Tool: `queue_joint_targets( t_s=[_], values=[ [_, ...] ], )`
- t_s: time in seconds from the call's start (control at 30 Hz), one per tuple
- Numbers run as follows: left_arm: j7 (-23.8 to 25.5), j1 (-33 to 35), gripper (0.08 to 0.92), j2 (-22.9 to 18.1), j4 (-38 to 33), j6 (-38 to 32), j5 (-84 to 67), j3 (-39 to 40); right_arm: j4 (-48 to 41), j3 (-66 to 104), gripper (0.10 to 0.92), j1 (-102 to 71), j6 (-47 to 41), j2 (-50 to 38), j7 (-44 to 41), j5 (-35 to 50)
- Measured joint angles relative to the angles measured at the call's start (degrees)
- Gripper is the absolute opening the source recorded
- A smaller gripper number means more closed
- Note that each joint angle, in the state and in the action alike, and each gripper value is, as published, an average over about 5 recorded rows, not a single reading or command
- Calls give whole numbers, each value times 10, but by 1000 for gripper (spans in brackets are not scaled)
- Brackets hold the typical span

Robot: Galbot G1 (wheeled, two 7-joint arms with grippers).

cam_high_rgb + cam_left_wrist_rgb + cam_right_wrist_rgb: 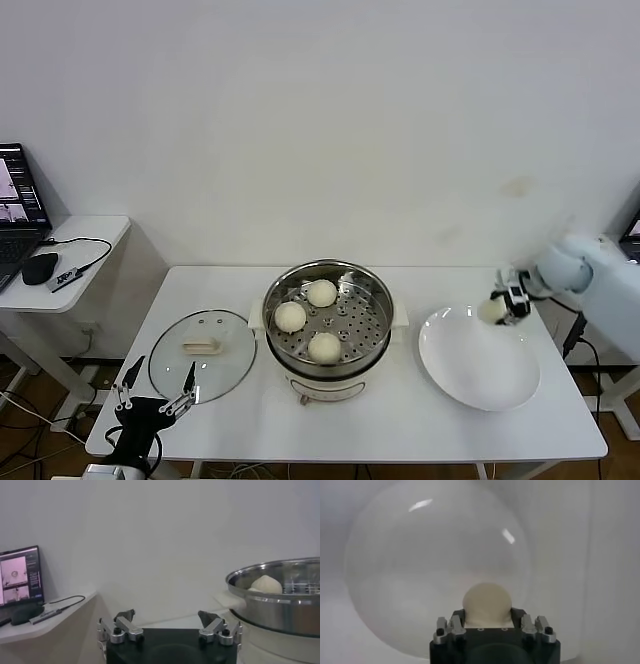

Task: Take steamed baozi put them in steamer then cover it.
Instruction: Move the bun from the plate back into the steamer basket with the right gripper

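Step in hand: you're on the fourth bun, three are already in the pot.

Nearest, your left gripper (155,392) sits parked at the table's near-left edge, fingers spread wide, holding nothing, just in front of the lid (203,354). The lid lies flat on the table left of the steamer (328,325), handle up, not yet used.

Mid-table, the steamer is open with three buns on its perforated tray: one near (324,347), one left (290,317), one far (321,293).

Right side: the white plate (480,358) is bare. Your right gripper (497,309) is over its far-right rim, arm reaching in from the right, fingers pinched on the last bun (487,601). It looks lifted off the plate.

Next, by my read: carry it left over the steamer, set it in the free right-hand part of the tray, release. Then the lid goes on, probably a left-arm job.
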Motion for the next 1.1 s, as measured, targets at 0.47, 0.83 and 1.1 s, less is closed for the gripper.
queue_joint_targets(
  t_s=[0.47,0.83,1.1],
  values=[
    [0,-10,823,0,10,0,-3,1,103,-172,585,222,-107,79,49,190],
    [0,-13,823,-4,10,0,-4,-1,126,-229,585,246,-190,166,114,290],
    [0,-14,823,-6,13,0,-5,-2,115,-249,585,222,-229,213,145,312]
  ],
)
